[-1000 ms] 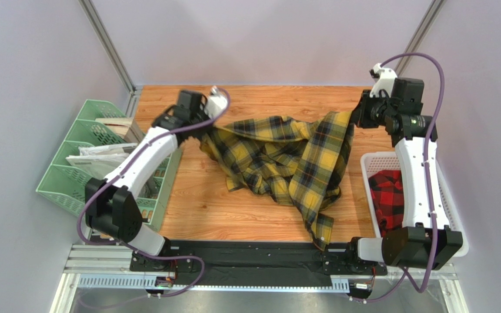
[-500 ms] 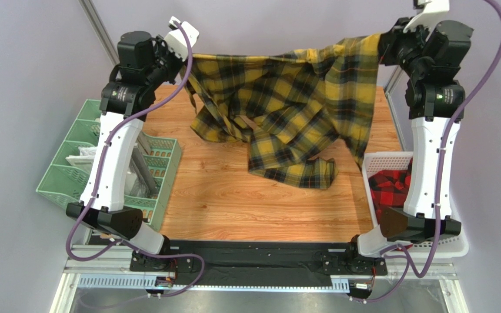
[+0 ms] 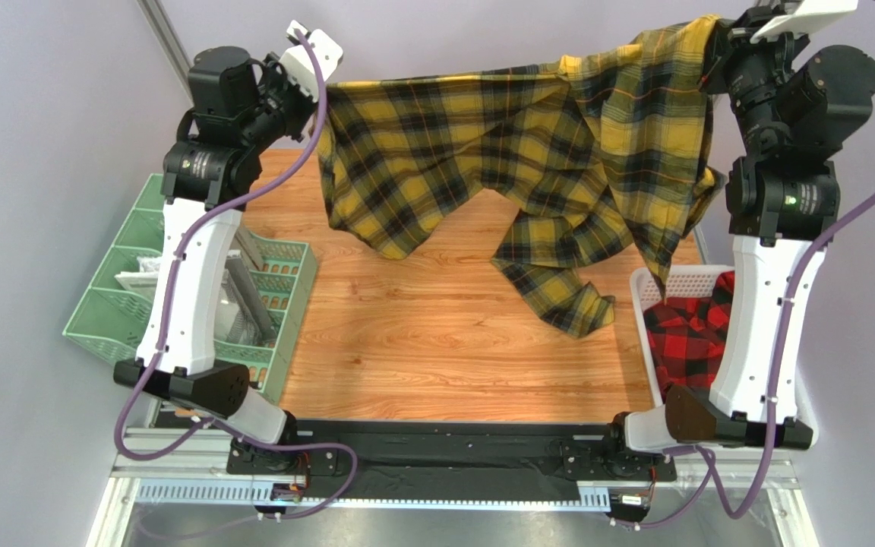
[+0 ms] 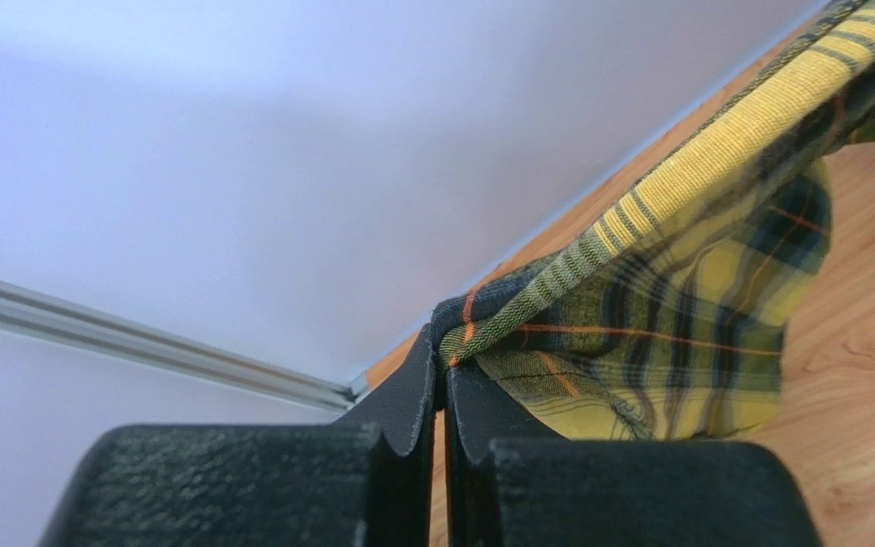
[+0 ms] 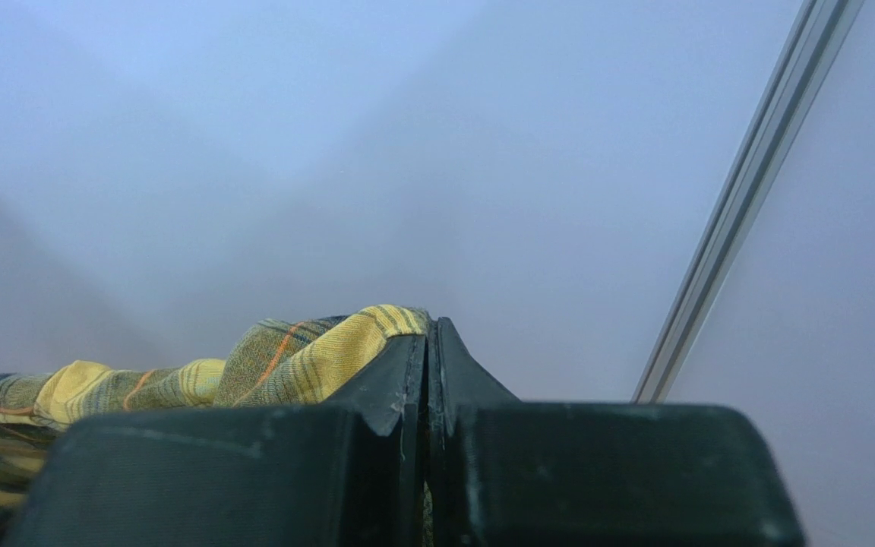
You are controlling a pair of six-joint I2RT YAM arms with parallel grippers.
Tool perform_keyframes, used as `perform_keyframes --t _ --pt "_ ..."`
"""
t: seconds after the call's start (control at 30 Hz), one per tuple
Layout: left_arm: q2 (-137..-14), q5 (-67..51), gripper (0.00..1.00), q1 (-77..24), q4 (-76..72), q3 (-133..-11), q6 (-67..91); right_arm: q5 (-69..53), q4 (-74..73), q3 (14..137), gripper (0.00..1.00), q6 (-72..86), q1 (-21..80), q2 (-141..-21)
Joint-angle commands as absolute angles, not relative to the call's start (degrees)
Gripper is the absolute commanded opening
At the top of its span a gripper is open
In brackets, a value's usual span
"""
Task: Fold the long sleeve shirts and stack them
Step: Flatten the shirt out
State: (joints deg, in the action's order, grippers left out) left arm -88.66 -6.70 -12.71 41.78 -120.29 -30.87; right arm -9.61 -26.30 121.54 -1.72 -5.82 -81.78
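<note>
The yellow-and-black checked shirt (image 3: 499, 137) hangs spread in the air above the wooden table (image 3: 431, 353), stretched between both raised arms. My left gripper (image 3: 322, 91) is shut on its left corner; in the left wrist view the cloth (image 4: 659, 296) is pinched at the jaw tips (image 4: 444, 353). My right gripper (image 3: 718, 40) is shut on the shirt's right end, the fabric (image 5: 294, 359) bunched beside the tips (image 5: 428, 342). A sleeve (image 3: 556, 291) dangles lowest. The red-and-black checked shirt (image 3: 687, 336) lies crumpled in the basket.
A white perforated basket (image 3: 641, 294) stands at the table's right edge beside the right arm. A green desk organiser (image 3: 100, 308) with papers stands at the left. Grey walls and metal frame posts enclose the back.
Both arms rose higher, lifting the yellow shirt off the wood and pulling it out wide. Over the last half second the right end went higher and the hanging sleeve swung right.
</note>
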Motion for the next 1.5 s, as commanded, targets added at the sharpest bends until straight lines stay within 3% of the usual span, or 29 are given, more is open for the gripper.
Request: perform_keyframes --t 0.0,0.27,0.53,0.63,0.73,1.07,1.17,1.3,1.43,1.47 --pt "-78.44 -13.43 0.0 -12.04 41.31 -119.2 -29.53 -8.7 -22.15 121.64 0.0 -4.74 -6.42 -72.19" --pt "-55.92 -16.08 0.0 -11.95 31.65 -103.54 -27.78 -5.89 -22.06 118.91 0.0 -10.28 -6.42 -56.26" --pt "-54.13 -14.33 0.0 -12.04 29.44 -114.5 -24.61 -4.13 -17.58 129.97 0.0 -12.47 -6.42 -54.75" --pt "-58.52 -13.1 0.0 -12.04 32.85 -120.92 -26.71 -5.27 -17.49 134.56 0.0 -17.2 -6.42 -59.75" --pt "-62.75 -11.43 0.0 -12.04 35.67 -122.26 -28.47 -6.32 -16.7 130.1 0.0 -19.59 -6.42 -63.54" --pt "-67.31 -13.71 0.0 -12.04 25.06 -87.67 -31.11 -17.83 -9.68 100.04 0.0 -15.55 -5.45 -73.99" --pt "-74.32 -14.15 0.0 -11.95 21.28 -84.21 -30.67 -17.58 -7.3 95.9 0.0 -16.52 -3.88 -81.26" --pt "-87.77 -14.33 0.0 -11.95 19.43 -87.53 -31.37 -16.53 -5.8 97.9 0.0 -18.19 -1.67 -93.23" --pt "-107.42 -9.06 0.01 -11.52 22.39 -99.19 -34.01 -12.06 -10.36 109.22 0.22 -20.65 1.48 -107.55" --pt "-111.06 -8.36 0.04 -11.25 24.76 -108.1 -33.75 -9.43 -14.55 113.16 0.24 -21.0 1.58 -110.01"
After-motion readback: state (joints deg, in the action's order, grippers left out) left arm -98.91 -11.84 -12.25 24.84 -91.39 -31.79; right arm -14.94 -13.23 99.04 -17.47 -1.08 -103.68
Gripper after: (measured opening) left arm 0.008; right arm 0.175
